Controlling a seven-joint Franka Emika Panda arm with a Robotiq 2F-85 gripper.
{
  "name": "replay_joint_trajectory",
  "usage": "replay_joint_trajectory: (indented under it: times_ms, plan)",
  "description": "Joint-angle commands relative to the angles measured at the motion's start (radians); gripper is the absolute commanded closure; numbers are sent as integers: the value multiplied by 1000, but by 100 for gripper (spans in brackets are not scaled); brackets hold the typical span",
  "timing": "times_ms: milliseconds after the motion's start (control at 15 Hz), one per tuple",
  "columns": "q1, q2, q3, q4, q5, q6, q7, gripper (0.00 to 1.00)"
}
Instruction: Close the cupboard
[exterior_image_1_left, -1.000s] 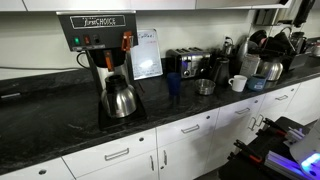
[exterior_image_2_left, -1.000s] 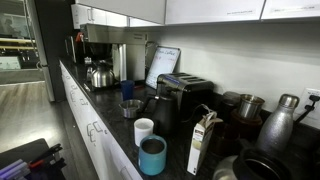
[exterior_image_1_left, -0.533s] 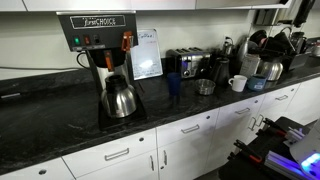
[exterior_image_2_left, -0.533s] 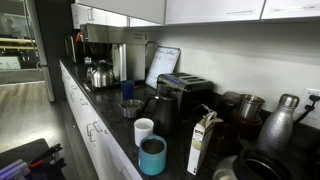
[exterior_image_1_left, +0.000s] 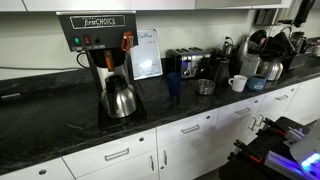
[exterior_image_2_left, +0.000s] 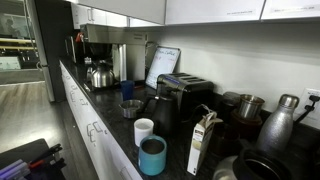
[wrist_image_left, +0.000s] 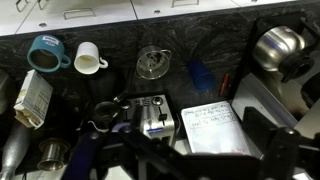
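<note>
Kitchen tabletop (exterior_image_1_left: 50, 130) and cupboards, all at rest.
Nothing differs from a second ago in any view, so I judge the closing not yet begun. Over the toaster (wrist_image_left: 150, 115) the hand (wrist_image_left: 185, 160) hangs spread wide, empty. At 12 o'clock runs the lower drawer (exterior_image_2_left: 210, 10) row; I cannot tell which door stands ajar.

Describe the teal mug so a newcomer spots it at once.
Find the toaster on the black counter. Beside it, near the edge, two mugs stand together. The teal mug is the coloured one; its neighbour is a white mug.
</note>
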Motion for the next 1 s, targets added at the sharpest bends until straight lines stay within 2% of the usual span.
replay_joint_trajectory:
  times_ms: [0,200,733,933]
  plan:
    - [-37,-46,-14,-9,-2,-53,-44,0]
    - [-79,-70,-21,-25,-4,-43,-13,0]
    - [-282,-35,-48,-64,-30,161,136,0]
    - [-312,-19,-66,-49,-21,160,152,0]
